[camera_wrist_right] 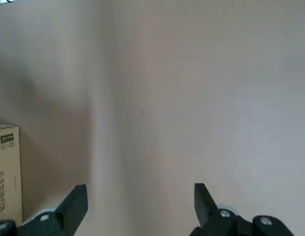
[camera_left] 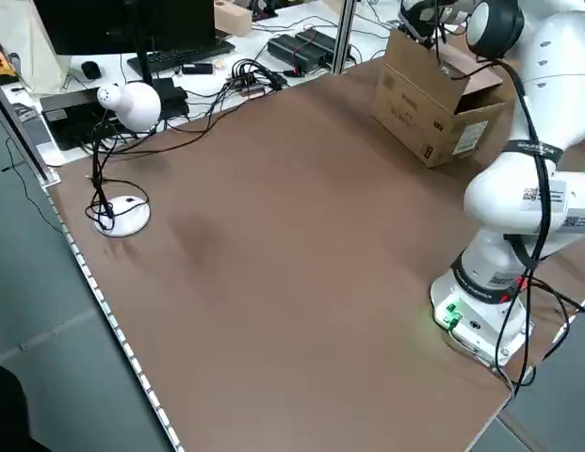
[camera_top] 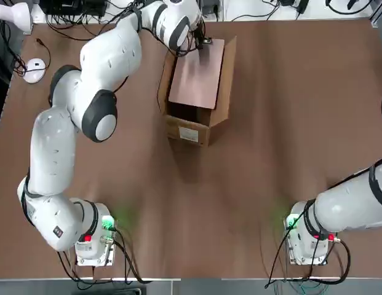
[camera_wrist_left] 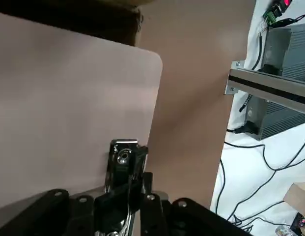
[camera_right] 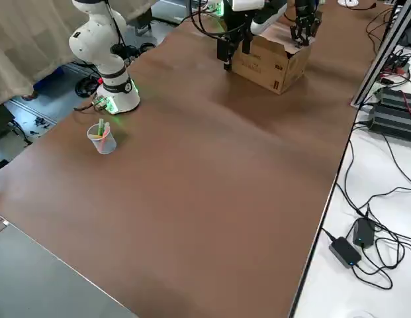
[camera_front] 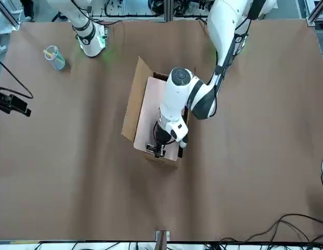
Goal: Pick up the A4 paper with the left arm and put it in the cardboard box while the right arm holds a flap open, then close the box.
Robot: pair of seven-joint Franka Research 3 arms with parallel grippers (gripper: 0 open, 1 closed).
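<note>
One A4 paper (camera_top: 195, 80) is present: a pale pinkish-tan sheet lying tilted over the open top of the cardboard box, its far short edge carrying a single small dark metal clip (camera_wrist_left: 124, 156). The left gripper (camera_front: 156, 149) is clenched on that clip at the box's far end, as the left wrist view shows at close range. The sheet is not flat inside; its near edge sits above the dark interior of the box.

One cardboard box (camera_top: 189, 130) stands on the table, toward the far side and left of centre in the top view. It is plain brown corrugated board with one white printed label (camera_top: 188, 134) on the wall facing the robot. Two long flaps stand open, one on each long side.

Two white arms are counted. The left arm (camera_top: 95, 86) reaches from its base at the near left across to the box. The right arm (camera_top: 347, 206) is drawn back near its base at the near right, well apart from the box; the right gripper (camera_wrist_right: 140, 204) has its fingers spread wide over bare table, grasping nothing.

Elsewhere on the brown table (camera_top: 283, 141): one clear plastic cup (camera_right: 101, 138) with items in it stands near the right arm's base. One small white desk lamp (camera_left: 122, 151) stands at the table's left edge.
</note>
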